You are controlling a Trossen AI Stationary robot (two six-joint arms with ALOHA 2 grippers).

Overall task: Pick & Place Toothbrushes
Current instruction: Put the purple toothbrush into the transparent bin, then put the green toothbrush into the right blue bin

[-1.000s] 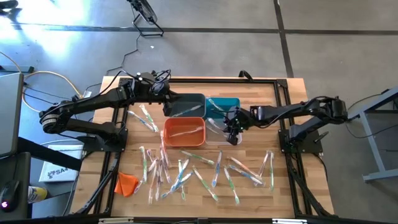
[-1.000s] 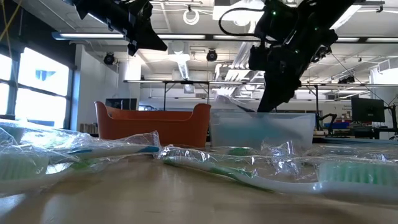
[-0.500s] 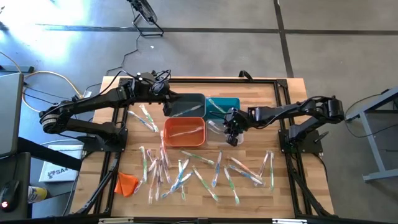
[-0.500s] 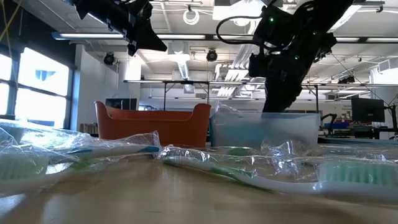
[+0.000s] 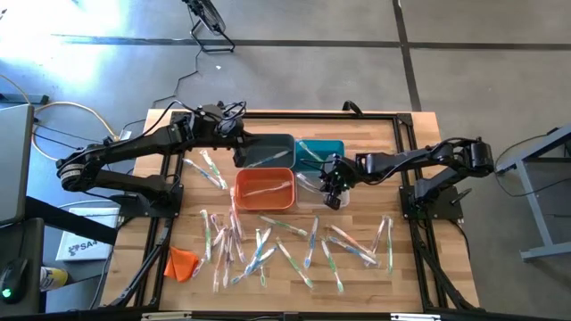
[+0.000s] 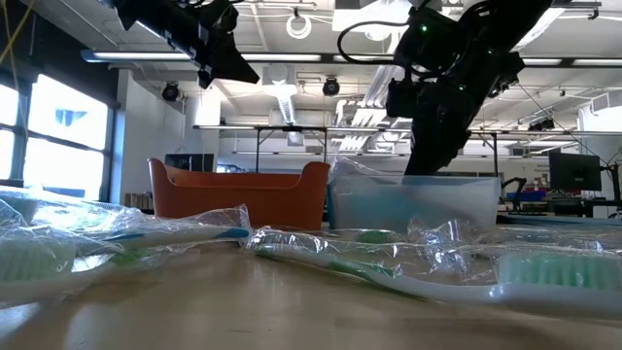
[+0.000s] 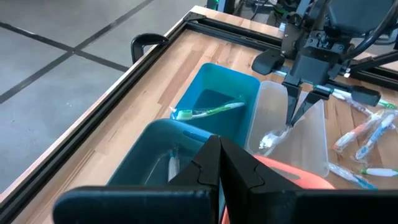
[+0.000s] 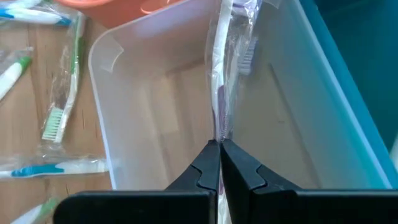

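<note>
A wrapped toothbrush [image 8: 219, 74] is pinched by its end between the pressed-together fingers of the right pincer [image 8: 219, 144], directly above the clear bin [image 8: 155, 106], with its bristled head hanging inside the bin's walls. In the high view the right pincer [image 5: 334, 185] is seen over the clear bin [image 5: 314, 190], which is set just beside the orange bin [image 5: 264, 190] and in front of the teal bin [image 5: 319, 153]. One green-handled toothbrush [image 7: 208, 112] is seen lying inside the teal bin [image 7: 214, 102], next to the clear bin. The left pincer [image 5: 239, 145] is held with its fingers pressed together on nothing, above the dark grey bin [image 5: 268, 150], behind the orange bin and diagonally across from the clear bin. The remaining toothbrushes [image 5: 268, 241] are scattered in their wrappers across the wooden worktop [image 5: 375, 134] in front of the clear bin, and an orange cloth lump [image 5: 181, 262] is left near the worktop's front corner, well apart from the bin.
</note>
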